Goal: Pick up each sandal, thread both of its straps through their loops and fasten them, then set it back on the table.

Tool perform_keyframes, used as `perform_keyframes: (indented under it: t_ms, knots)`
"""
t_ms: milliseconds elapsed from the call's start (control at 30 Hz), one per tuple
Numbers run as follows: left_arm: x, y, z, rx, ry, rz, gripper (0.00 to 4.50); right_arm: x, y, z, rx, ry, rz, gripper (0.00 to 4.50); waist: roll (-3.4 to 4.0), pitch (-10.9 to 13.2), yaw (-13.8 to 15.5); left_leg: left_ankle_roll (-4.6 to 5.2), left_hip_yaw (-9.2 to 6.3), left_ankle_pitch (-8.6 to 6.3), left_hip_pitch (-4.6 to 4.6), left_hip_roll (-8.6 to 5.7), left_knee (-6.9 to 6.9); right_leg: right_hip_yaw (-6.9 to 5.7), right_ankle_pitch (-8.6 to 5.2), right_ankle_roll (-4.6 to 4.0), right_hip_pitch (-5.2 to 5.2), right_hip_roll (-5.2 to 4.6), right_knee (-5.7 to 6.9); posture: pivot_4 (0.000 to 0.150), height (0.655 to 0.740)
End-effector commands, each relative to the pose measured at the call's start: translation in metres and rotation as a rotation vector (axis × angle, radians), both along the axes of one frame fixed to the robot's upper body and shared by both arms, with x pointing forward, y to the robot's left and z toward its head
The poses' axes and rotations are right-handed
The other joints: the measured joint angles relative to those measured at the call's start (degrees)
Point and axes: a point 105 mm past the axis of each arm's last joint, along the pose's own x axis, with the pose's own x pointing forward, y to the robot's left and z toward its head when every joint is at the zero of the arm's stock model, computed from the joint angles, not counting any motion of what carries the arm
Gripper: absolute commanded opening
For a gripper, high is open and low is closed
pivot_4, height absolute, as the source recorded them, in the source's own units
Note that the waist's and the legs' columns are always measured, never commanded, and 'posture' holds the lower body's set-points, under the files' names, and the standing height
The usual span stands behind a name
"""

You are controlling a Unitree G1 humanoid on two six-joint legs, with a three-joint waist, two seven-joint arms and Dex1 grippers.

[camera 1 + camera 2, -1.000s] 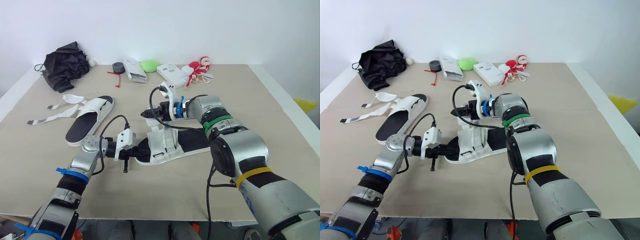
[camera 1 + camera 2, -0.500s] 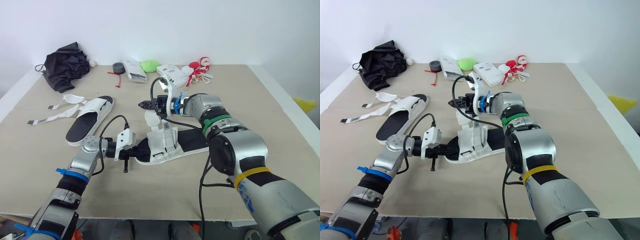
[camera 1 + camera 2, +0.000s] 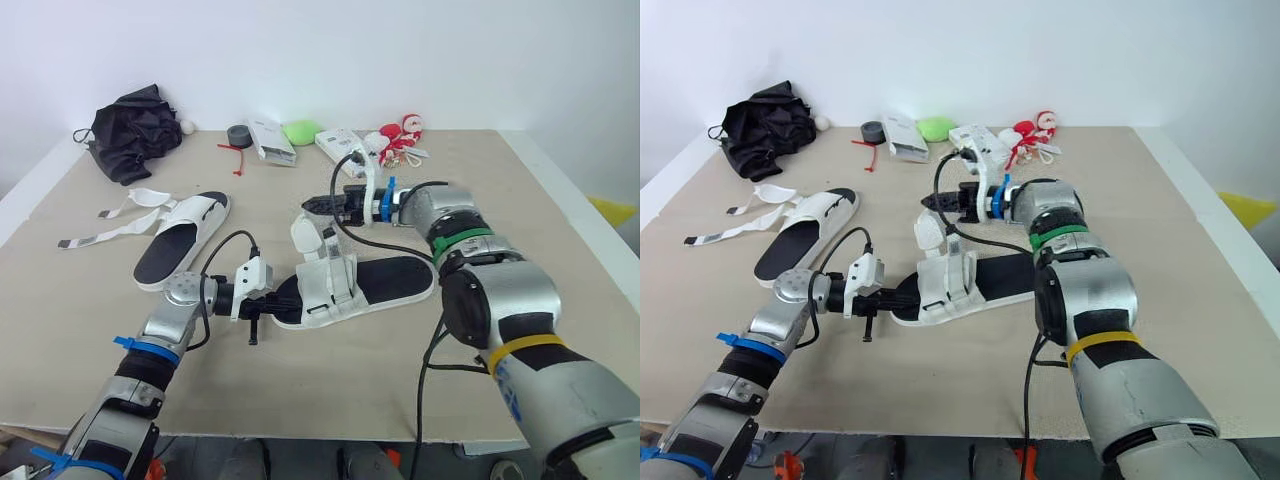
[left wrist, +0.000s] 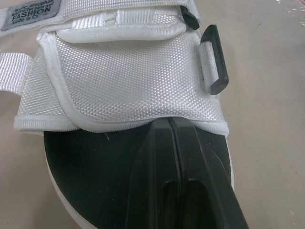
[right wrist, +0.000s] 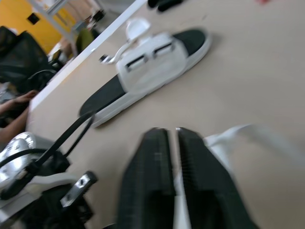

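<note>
Left eye view | white sandal (image 3: pixel 372 283), strap (image 3: pixel 304 232) curled loose | left gripper (image 4: pixel 174 125) clenched | right gripper (image 3: pixel 318 203) unclear

Your clutter up top
Black cloth (image 3: pixel 130 130) upper left; tape roll (image 3: pixel 238 134), white box (image 3: pixel 270 141), green lump (image 3: pixel 302 131), red-and-white toy (image 3: pixel 400 134) top centre.

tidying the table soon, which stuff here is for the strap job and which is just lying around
For the job: near sandal, far sandal.
Lying about: black cloth, grey tape roll, white packet, green object, white box, red-and-white toy.
</note>
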Motion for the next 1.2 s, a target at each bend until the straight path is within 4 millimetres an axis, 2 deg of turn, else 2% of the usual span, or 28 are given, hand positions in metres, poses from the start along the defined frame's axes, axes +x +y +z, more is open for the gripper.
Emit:
perform_keyframes:
  t_ms: [33,400,533,667,767,1000,1200]
  knots:
    - [-0.021,0.011,-0.059,0.162,0.21,0.004,0.0,-0.004,0.008,0.003,-0.005,0.0,0.047,2.59,0.0,0.0,0.0,0.0,0.0,0.0,0.0,0.0,0.01,0.0,0.0,0.0,0.0,0.0,0.0,0.15,0.738]
    - [-0.023,0.012,-0.06,0.165,0.216,0.005,0.0,-0.009,0.029,-0.018,-0.085,0.012,0.081,2.59,0.0,0.0,-0.02,0.0,0.0,0.0,0.01,0.0,0.01,0.0,0.0,0.0,0.0,0.0,0.02,0.15,0.738]
    - [-0.024,0.012,-0.06,0.161,0.219,0.01,0.0,-0.009,0.037,-0.01,-0.053,-0.004,0.086,2.59,0.0,0.0,-0.02,0.0,-0.01,0.0,0.02,0.0,0.01,0.0,0.0,0.0,0.0,0.01,0.04,0.15,0.738]
    - [-0.026,0.014,-0.06,0.159,0.221,0.015,0.0,-0.005,0.028,0.003,-0.004,-0.017,0.062,2.59,-0.01,0.0,-0.01,-0.01,0.0,0.0,0.01,0.0,0.01,0.0,-0.01,0.01,0.01,-0.01,0.03,0.15,0.738]
    - [-0.028,0.016,-0.062,0.163,0.227,0.017,0.0,0.001,0.013,0.007,-0.007,-0.032,0.01,2.59,0.0,0.0,-0.03,-0.01,0.0,0.0,0.01,0.0,-0.02,0.0,-0.04,-0.03,0.0,0.0,0.03,0.15,0.738]
    - [-0.027,0.015,-0.061,0.166,0.227,0.013,0.0,0.007,-0.004,0.001,-0.04,-0.031,-0.055,2.59,0.0,0.0,-0.1,0.0,0.0,-0.01,0.04,0.01,-0.07,0.0,-0.08,-0.08,-0.01,0.01,0.04,0.15,0.738]
    - [-0.026,0.014,-0.06,0.164,0.225,0.011,0.0,0.003,0.007,-0.01,-0.063,-0.007,-0.028,2.59,0.0,0.0,-0.11,0.0,0.0,-0.01,0.04,0.01,-0.06,0.0,-0.08,-0.07,0.0,0.01,0.04,0.15,0.738]
